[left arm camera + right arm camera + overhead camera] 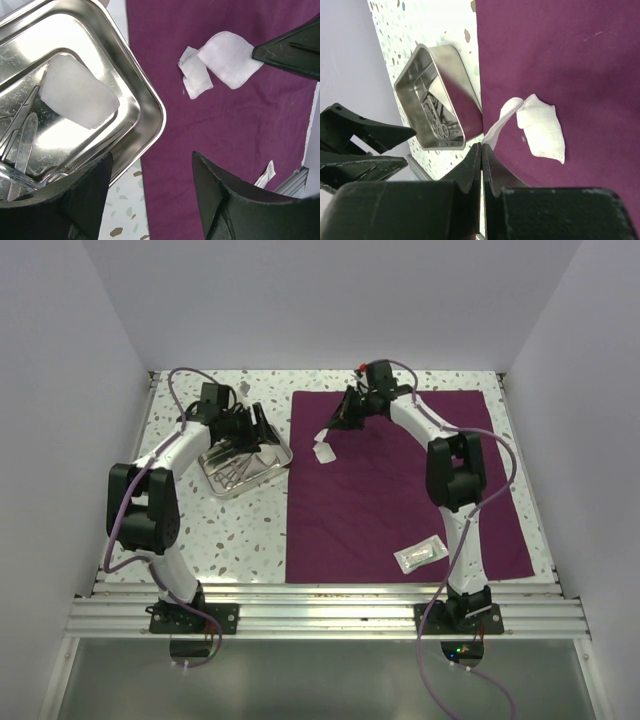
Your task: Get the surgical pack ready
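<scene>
Well, we saw the big purple drape (400,490) lying flat on the table (230,530), with the steel tray (150,100) just beside its left edge. Our left gripper (150,157) hung wide over the tray, holding nothing. Our right gripper (481,150) was clamped tight on a corner of one gauze square (542,130). That thin pinch could slip and drop it.

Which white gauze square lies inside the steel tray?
The folded white gauze pad beside the steel instruments; one other lies on the maroon fabric drape, and the right gripper holds the third above it.
</scene>
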Robot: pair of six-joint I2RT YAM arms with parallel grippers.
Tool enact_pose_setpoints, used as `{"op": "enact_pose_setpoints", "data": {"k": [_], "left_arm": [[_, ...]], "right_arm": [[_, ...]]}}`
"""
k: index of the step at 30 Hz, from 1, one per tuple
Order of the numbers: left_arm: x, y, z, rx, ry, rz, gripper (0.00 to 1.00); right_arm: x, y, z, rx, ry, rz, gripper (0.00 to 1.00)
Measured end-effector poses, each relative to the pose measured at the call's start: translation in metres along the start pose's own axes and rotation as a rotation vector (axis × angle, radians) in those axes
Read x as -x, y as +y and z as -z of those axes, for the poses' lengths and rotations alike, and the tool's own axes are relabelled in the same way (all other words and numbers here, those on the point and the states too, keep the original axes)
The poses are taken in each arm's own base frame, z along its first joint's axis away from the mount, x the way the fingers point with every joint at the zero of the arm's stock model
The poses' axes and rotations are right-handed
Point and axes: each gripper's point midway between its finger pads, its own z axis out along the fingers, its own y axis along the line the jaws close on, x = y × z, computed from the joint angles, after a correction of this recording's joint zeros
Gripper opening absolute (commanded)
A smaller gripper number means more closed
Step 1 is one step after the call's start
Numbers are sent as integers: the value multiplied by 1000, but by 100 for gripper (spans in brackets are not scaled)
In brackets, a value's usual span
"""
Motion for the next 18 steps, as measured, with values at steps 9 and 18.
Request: {"op": "enact_pose_setpoints", "data": {"k": [9, 18], "left_arm": [[-7, 2, 0, -1, 15, 7, 68], [-9, 7, 0, 1, 22, 19, 68]], "right_arm": [[-14, 1, -15, 0, 31, -4, 0], [-30, -22, -25, -33, 63, -28, 0]]}}
